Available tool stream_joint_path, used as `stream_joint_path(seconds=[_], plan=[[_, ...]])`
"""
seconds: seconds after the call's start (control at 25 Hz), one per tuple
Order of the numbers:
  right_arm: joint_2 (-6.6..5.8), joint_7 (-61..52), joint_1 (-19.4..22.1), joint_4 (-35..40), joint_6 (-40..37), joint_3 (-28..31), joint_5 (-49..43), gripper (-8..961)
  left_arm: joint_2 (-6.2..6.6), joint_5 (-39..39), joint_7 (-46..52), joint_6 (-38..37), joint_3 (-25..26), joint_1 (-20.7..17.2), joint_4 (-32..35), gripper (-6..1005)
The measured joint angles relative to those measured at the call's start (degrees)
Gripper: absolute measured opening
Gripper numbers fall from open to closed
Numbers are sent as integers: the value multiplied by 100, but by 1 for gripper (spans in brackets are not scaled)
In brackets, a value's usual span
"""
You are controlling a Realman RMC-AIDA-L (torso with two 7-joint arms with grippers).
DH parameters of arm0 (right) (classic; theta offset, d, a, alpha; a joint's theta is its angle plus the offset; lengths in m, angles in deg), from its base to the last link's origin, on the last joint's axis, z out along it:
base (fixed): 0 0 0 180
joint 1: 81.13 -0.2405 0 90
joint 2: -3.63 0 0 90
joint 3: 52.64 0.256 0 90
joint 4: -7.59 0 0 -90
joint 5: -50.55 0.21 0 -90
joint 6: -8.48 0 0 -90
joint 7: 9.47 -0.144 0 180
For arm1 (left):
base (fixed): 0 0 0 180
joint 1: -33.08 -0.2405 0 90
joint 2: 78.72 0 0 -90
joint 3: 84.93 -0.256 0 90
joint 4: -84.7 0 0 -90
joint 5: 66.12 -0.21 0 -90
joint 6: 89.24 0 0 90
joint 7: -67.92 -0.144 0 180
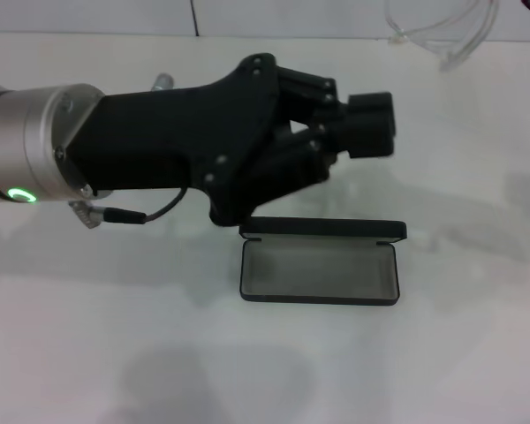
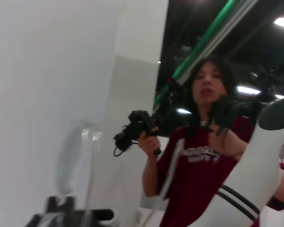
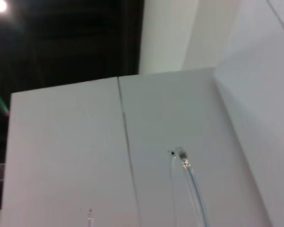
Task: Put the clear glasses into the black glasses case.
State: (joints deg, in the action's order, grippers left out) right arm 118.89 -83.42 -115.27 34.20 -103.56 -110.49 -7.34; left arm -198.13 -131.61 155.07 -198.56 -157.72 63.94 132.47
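Case (image 1: pixel 319 265) as the landmark: the black glasses case lies open on the white table (image 1: pixel 477 353), its lid standing up along the far edge and the grey lining showing. Just beyond that far edge and above it hangs the left gripper (image 1: pixel 371 124), reaching in from the left side, its black fingers (image 1: pixel 369 104) drawn together with nothing between them. Well beyond the case, toward the far right, the clear glasses (image 1: pixel 446 31) hang in the air, held by the right gripper, apart from both case and left gripper. The right gripper does not appear from the head camera; its wrist camera shows a thin clear arm of the glasses (image 3: pixel 191 184) against a white wall panel (image 3: pixel 61 156). A person in a red shirt (image 2: pixel 199 161) stands behind, holding controllers.
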Motion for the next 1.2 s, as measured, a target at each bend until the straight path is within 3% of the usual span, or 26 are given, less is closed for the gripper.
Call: stream_joint_path(seconds=[0.4,0.68,1.2], plan=[[42,325,-163,-406,315,-511,-46,59,-29,520,-89,15,-136,149,12,87],[46,329,-174,-409,305,-554,-45,59,-29,780,-136,343,175,11,-120,88],[36,393,-127,-410,217,-534,38,59,4,641,-71,617,133,-42,-136,88]])
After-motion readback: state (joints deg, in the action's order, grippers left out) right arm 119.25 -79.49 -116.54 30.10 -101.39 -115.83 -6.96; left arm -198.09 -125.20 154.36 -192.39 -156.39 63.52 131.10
